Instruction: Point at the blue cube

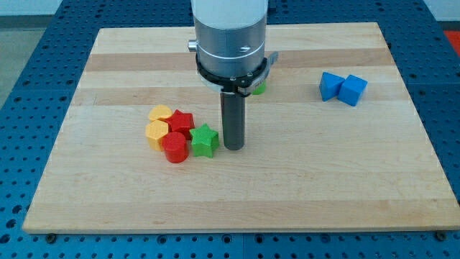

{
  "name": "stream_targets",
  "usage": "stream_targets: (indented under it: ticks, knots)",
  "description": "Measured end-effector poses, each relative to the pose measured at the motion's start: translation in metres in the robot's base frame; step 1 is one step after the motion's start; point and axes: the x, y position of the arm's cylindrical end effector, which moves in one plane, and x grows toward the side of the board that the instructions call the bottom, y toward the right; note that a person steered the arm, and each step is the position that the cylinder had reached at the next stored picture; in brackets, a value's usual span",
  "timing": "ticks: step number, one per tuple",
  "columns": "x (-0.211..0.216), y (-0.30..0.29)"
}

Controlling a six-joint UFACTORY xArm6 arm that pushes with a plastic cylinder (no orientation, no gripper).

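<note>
Leftmost, a tight cluster is seen on the wooden board (108, 180): a yellow block (160, 113) at its top, an orange-yellow block (157, 132) below it, a red block (181, 121) beside them, a red cylinder (174, 147) at the view's bottom, and a green star (204, 140) on the cluster's right side. My tip (233, 148) is set down on the board just beside the green star, on the star's right; whether the two touch cannot be told. Nothing is held by it, since it is a plain dark rod with no jaws to spread or press together. A green block (259, 88) is partly hidden behind the arm's grey housing (230, 32). Well apart, toward the view's right, the blue cube (353, 90) is found touching another blue block (330, 85) of unclear shape on its left. Bare board lies between my tip and the blue pair. A blue perforated table (29, 65) is seen around the board.
</note>
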Motion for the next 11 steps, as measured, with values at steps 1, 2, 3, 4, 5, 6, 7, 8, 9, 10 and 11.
stream_targets:
  ticks: [1, 2, 3, 4, 5, 6, 7, 8, 9, 10, 11]
  knots:
    - [0.0, -0.008]
    - [0.0, -0.019]
    - [0.0, -0.021]
    - [0.0, -0.018]
    - [-0.003, 0.028]
    - [-0.014, 0.089]
    - [-0.015, 0.151]
    - [-0.027, 0.201]
    - [-0.047, 0.238]
    - [-0.07, 0.252]
    - [-0.095, 0.252]
